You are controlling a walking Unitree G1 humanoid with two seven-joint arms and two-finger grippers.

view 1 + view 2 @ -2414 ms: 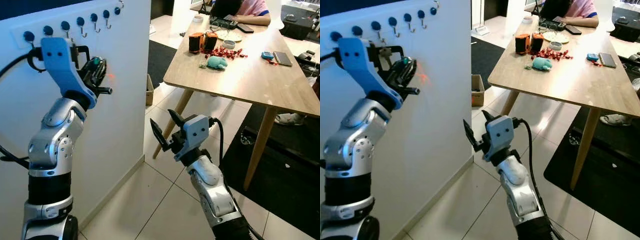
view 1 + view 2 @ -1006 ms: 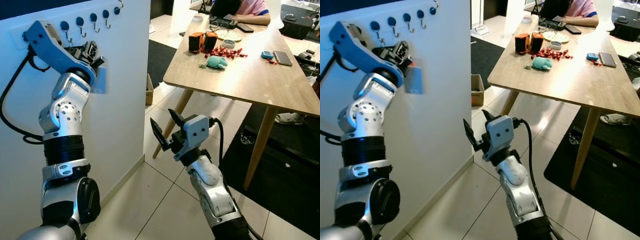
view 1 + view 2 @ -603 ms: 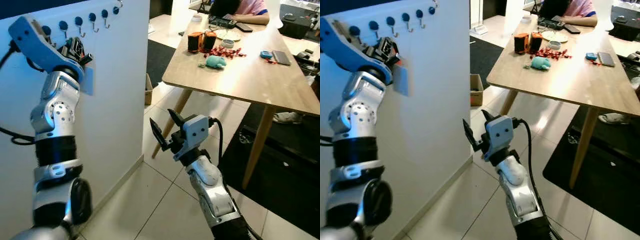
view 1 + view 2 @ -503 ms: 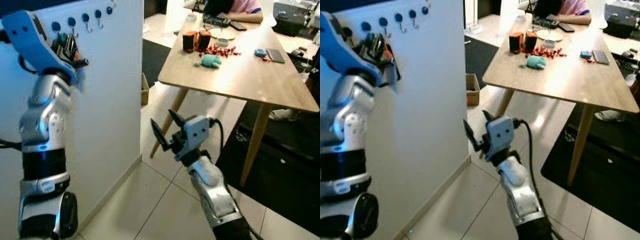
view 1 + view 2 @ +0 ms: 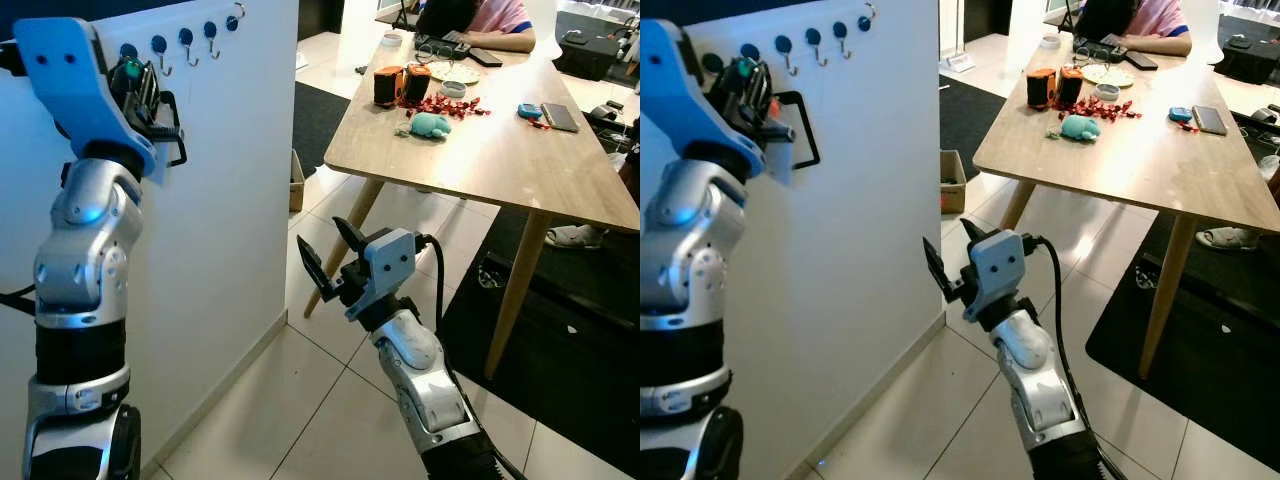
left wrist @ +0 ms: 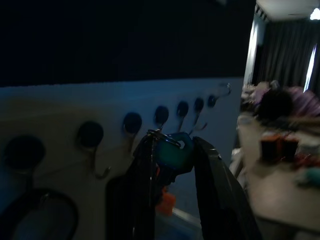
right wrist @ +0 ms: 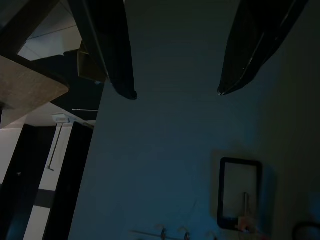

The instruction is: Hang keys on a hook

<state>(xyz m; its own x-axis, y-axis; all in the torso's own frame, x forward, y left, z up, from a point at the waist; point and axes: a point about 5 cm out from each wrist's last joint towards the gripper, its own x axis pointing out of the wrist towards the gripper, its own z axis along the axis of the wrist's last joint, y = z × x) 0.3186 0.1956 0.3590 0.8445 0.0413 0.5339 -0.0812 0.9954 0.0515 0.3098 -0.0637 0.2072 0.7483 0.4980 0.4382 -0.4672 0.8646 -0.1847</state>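
A green-headed bunch of keys (image 6: 171, 151) is gripped by the left gripper (image 6: 172, 150) near the row of round blue-knobbed metal hooks (image 5: 186, 42) along the white wall's edge. The right gripper (image 5: 322, 252) is spread open over bare tiled floor (image 5: 300, 420).

White wall (image 5: 230, 170) carries row of hooks (image 5: 187, 42).

1. A wooden table (image 5: 520, 160) is standing to the right, on a tiled floor (image 5: 300, 410).
2. A teal toy (image 5: 432, 124) is lying on it, with two orange-and-black cans (image 5: 400, 84) and red bits (image 5: 450, 105) just beyond.
3. A person (image 5: 480, 20) is sitting at the far end.
4. A cardboard box (image 5: 297, 181) is sitting by the wall.
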